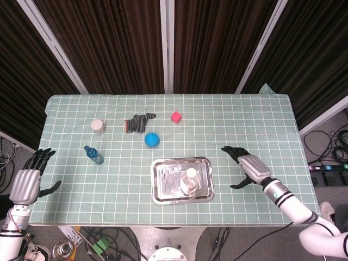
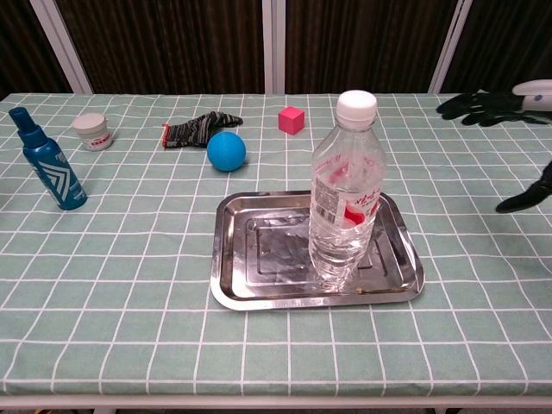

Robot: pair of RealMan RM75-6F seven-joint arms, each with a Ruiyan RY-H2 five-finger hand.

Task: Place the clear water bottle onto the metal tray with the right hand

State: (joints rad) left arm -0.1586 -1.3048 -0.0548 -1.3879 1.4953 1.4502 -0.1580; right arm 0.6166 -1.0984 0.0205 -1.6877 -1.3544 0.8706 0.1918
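On the metal tray (image 2: 259,293), clear water bottle (image 2: 345,194) stands upright; right hand (image 1: 247,165), released at three o'clock, empty; a returning knock could topple it.
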